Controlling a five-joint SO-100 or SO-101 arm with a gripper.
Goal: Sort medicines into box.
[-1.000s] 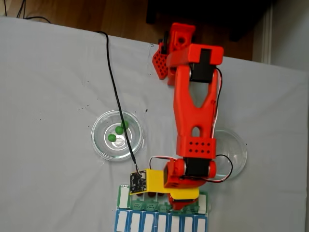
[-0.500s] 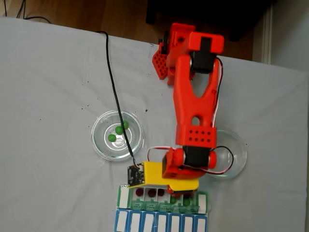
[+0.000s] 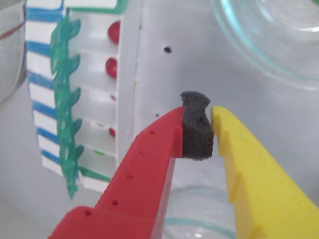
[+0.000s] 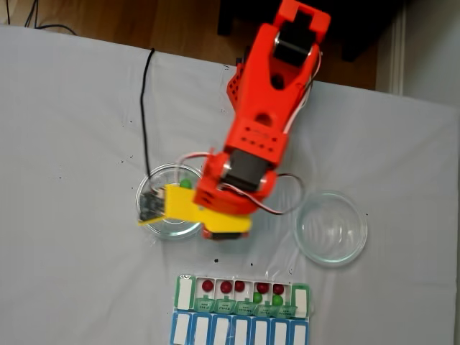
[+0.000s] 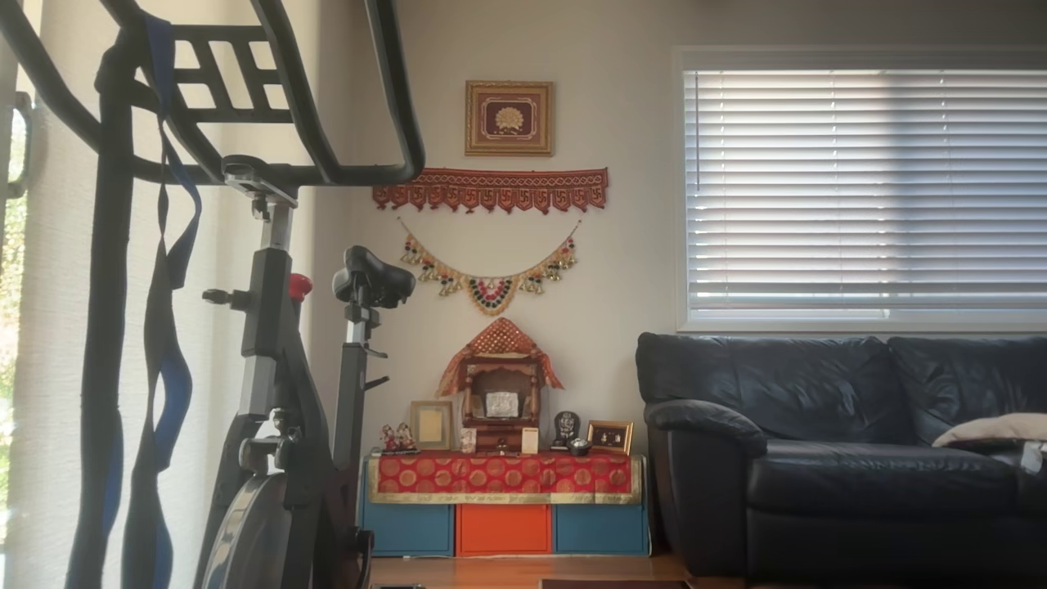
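The box (image 4: 185, 293), a pill organiser row with green lids, lies at the table's near edge in the fixed view. Its open compartments hold several red medicines (image 4: 208, 285) and two green ones (image 4: 256, 296). In the wrist view the box (image 3: 94, 107) runs down the left with red balls (image 3: 113, 31) in it. My gripper (image 4: 226, 233) hangs above the cloth beside the left glass dish (image 4: 164, 231), where one green ball (image 4: 185, 184) shows past the arm. The gripper (image 3: 199, 117) is shut, with just its dark foam pad (image 3: 196, 132) between the red and yellow fingers.
An empty glass dish (image 4: 330, 228) stands right of the gripper, and its rim (image 3: 259, 55) shows in the wrist view. A blue-lidded organiser row (image 4: 241, 332) lies below the box. A black cable (image 4: 144, 108) crosses the white cloth. The other view shows a room with a sofa (image 5: 842, 442).
The arm has lifted off the box and swung left, up toward the left dish. The box's compartments, covered before, now show their balls.
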